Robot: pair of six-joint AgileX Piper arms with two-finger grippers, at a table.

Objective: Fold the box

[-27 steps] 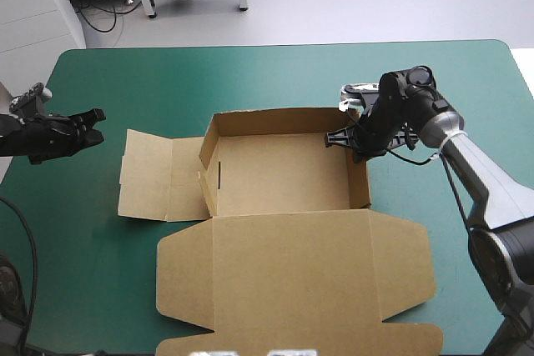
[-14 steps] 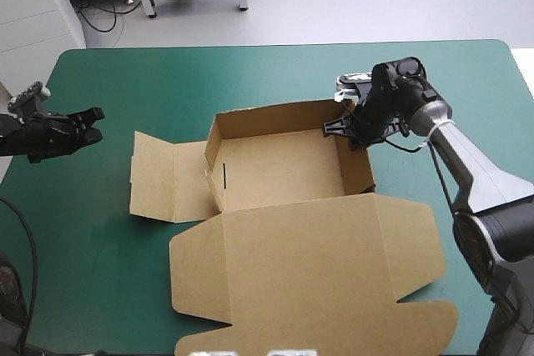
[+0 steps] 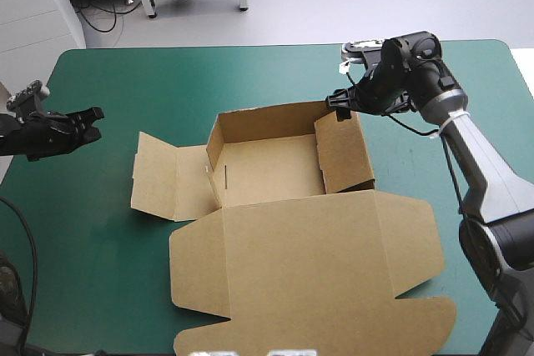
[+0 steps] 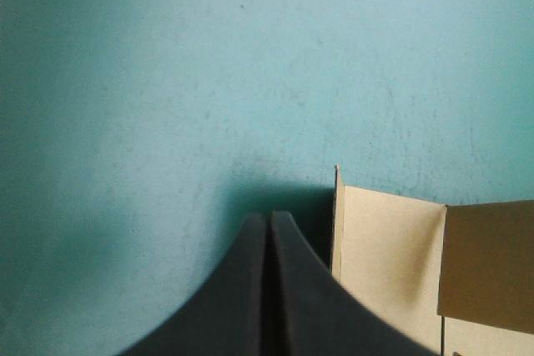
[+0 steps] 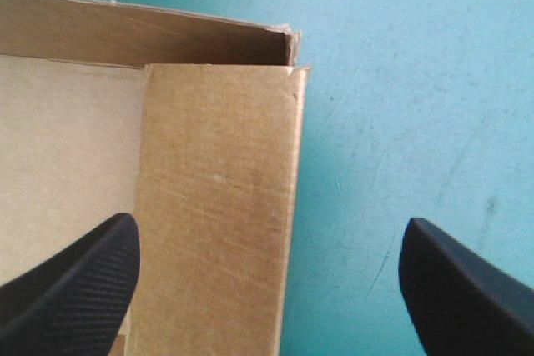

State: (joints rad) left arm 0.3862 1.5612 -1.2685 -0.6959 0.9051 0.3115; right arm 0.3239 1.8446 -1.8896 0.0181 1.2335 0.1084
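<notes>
- Two black fingers of the right gripper (image 3: 340,104) are standing wide apart at the one o'clock corner of the brown box (image 3: 275,164), above its right wall.
- We are seeing matte board mid-table on the teal-green cover (image 3: 108,273), walls raised, lid lying flat toward six o'clock.
- At nine o'clock the left gripper (image 3: 94,113) is pressing its fingers together into a pointed arch.

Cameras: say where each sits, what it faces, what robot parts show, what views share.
High view: above and behind, looking down on table and box; both arms, left claw, right claw.
Left wrist view: above that wrist, facing the table; left claw shut, box beside it.
Right wrist view: above that wrist, facing the box's right wall; right claw open.
Shared: the box, in all.
</notes>
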